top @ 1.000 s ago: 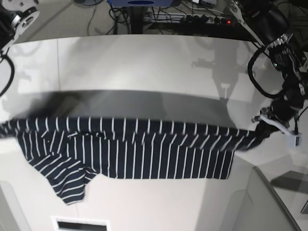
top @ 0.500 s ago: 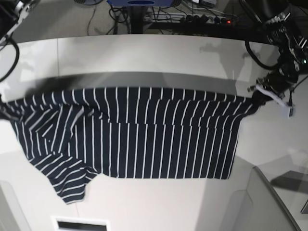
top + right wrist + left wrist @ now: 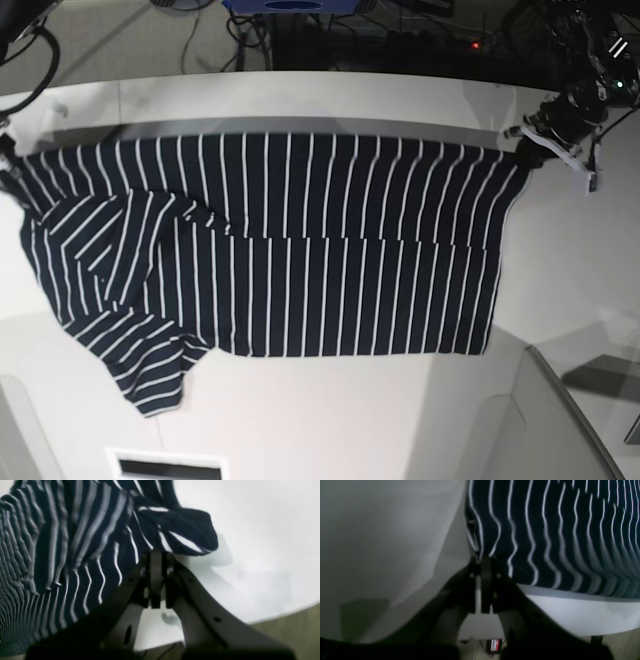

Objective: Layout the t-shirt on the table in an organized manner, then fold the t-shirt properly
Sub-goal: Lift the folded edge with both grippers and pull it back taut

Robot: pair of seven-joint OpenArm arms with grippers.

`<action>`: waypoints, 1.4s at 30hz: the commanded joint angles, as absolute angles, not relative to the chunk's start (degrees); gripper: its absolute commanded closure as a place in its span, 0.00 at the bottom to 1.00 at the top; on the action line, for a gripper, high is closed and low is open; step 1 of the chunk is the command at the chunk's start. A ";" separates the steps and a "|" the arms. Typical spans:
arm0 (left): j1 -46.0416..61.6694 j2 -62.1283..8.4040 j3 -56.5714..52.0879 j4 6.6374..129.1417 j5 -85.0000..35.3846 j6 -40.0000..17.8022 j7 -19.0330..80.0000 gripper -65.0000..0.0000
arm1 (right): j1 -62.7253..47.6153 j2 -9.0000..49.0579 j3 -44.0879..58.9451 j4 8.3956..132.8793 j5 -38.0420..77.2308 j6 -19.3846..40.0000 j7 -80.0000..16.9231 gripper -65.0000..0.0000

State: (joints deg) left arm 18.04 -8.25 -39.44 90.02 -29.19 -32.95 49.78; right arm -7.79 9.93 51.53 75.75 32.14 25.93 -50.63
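The t-shirt [image 3: 270, 240], dark navy with thin white stripes, is stretched wide across the white table [image 3: 300, 95]. Its far edge is pulled taut between my two grippers, and a sleeve hangs bunched at the near left [image 3: 150, 375]. My left gripper [image 3: 527, 140] is shut on the shirt's far right corner. In the left wrist view its closed fingertips [image 3: 485, 566] pinch the hem of the t-shirt [image 3: 545, 530]. My right gripper [image 3: 156, 555] is shut on a folded corner of the t-shirt [image 3: 75, 542] at the table's left side.
Cables and a power strip [image 3: 400, 35] lie on the floor beyond the far edge of the table. A grey panel [image 3: 565, 420] stands at the near right, and a white slotted part [image 3: 165, 465] sits at the near edge.
Both grippers have carried the shirt's top edge toward the far side of the table. The cloth has opened from a narrow band into a broad spread sheet.
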 commanded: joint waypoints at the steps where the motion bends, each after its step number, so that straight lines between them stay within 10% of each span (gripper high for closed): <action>1: 18.24 -9.10 -39.08 90.15 -30.11 -32.84 48.31 1.00 | -8.13 11.12 51.82 75.91 32.92 25.98 -49.19 0.99; 42: 27.21 -10.59 -38.55 86.99 -30.11 -32.84 42.77 1.00 | -15.52 11.38 51.82 75.38 32.48 30.02 -46.90 1.00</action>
State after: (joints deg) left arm 26.98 -9.82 -38.15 86.08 -29.85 -32.95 43.92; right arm -15.44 10.11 51.48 74.52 31.97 29.63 -47.97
